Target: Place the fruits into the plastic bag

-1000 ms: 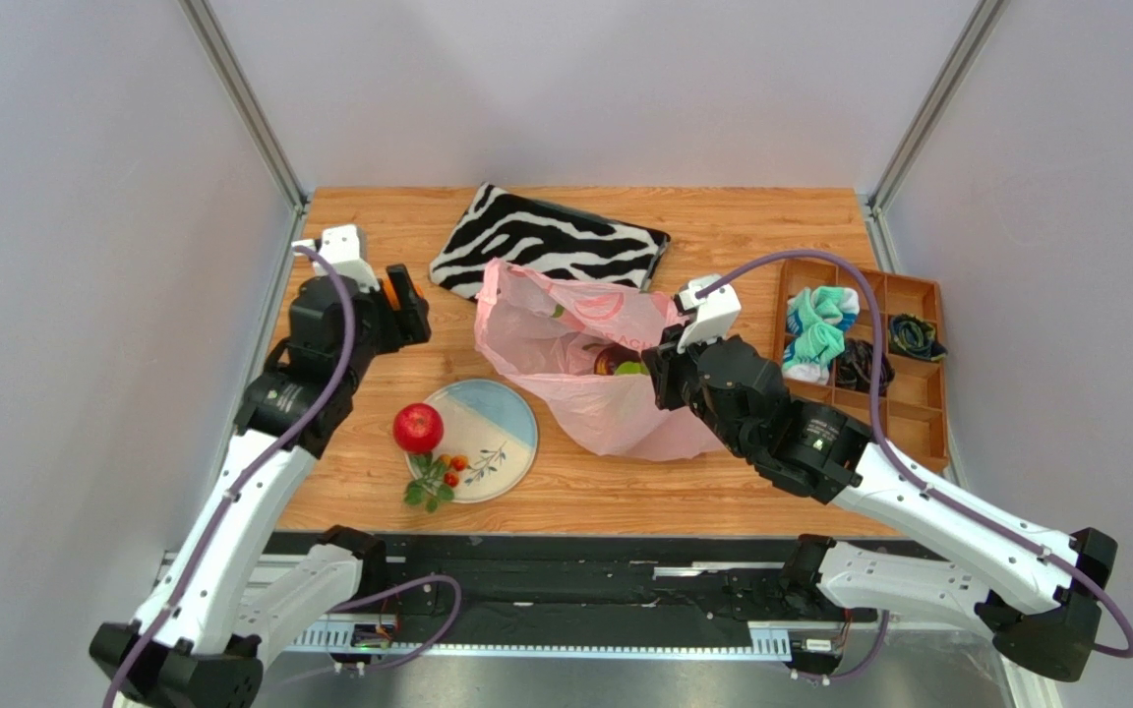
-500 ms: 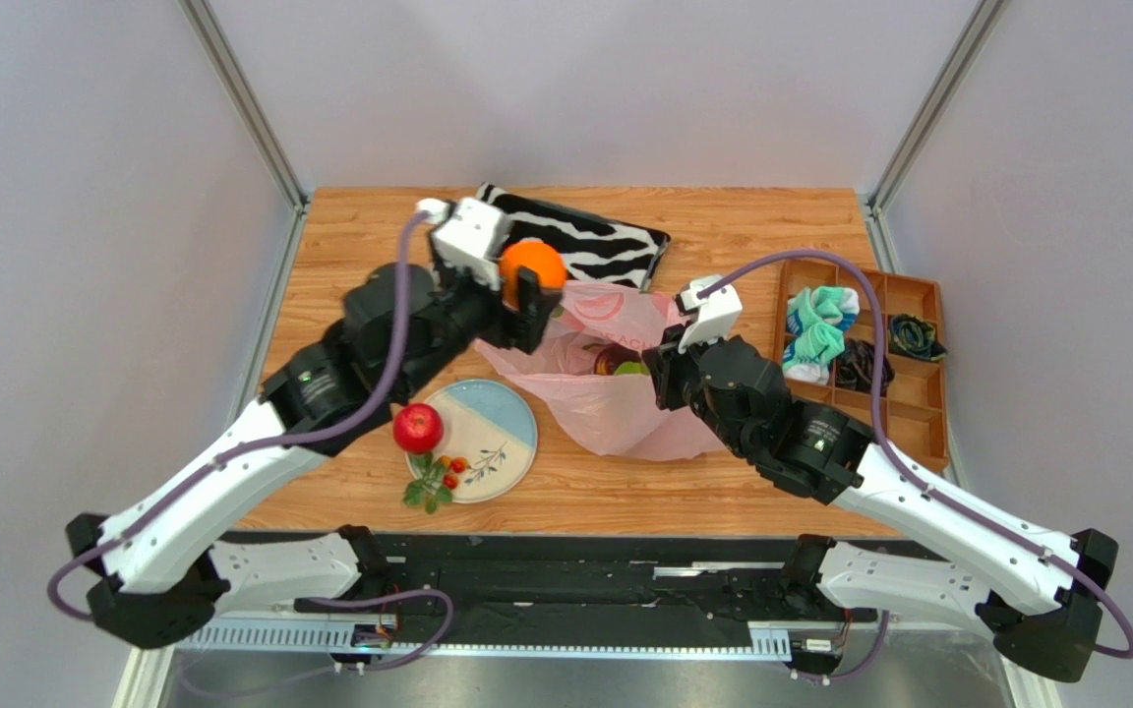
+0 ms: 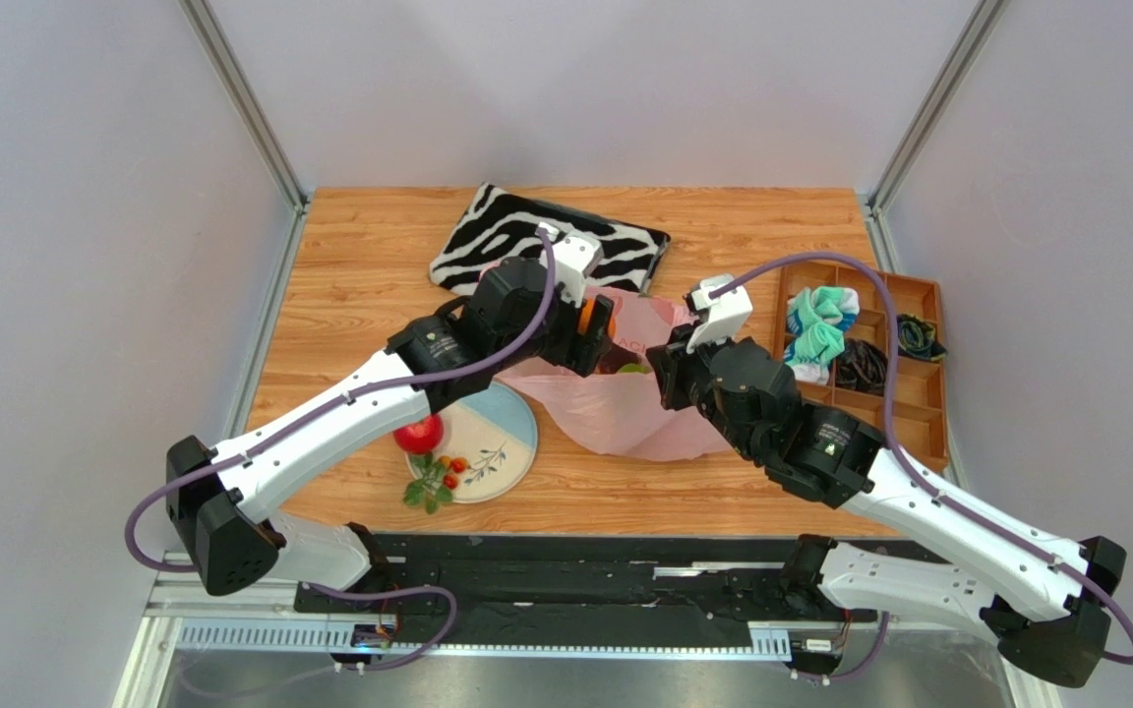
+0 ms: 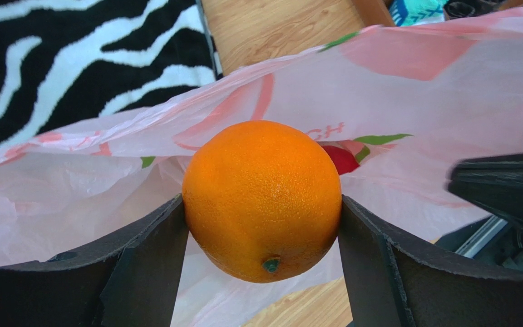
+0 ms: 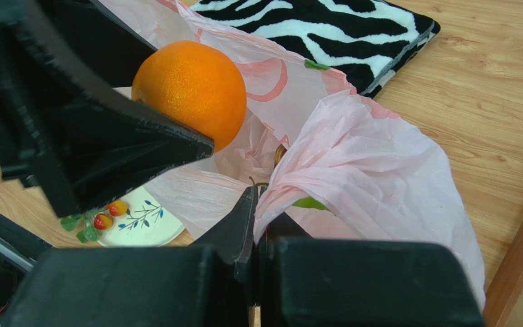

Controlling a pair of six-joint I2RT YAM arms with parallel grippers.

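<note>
My left gripper [image 4: 263, 231] is shut on an orange [image 4: 263, 197] and holds it over the open mouth of the pink plastic bag [image 4: 414, 88]. In the top view the left gripper [image 3: 598, 328] is over the middle of the bag's [image 3: 632, 413] mouth. My right gripper [image 5: 257, 211] is shut on a fold of the bag's [image 5: 380, 177] edge and holds it up. A red fruit [image 4: 343, 158] and a green fruit [image 5: 308, 203] lie inside the bag. A red apple [image 3: 416, 434] and a berry sprig [image 3: 437, 480] lie on the plate [image 3: 506, 421].
A zebra-striped pouch [image 3: 506, 244] lies behind the bag at the table's far edge. A brown compartment tray [image 3: 912, 398] with cloth items stands at the right. The plate is at the front, left of the bag.
My left arm swung from the table's left side rightward with the orange, passing over the zebra pouch, to the bag's mouth. The right gripper kept hold of the bag edge.
</note>
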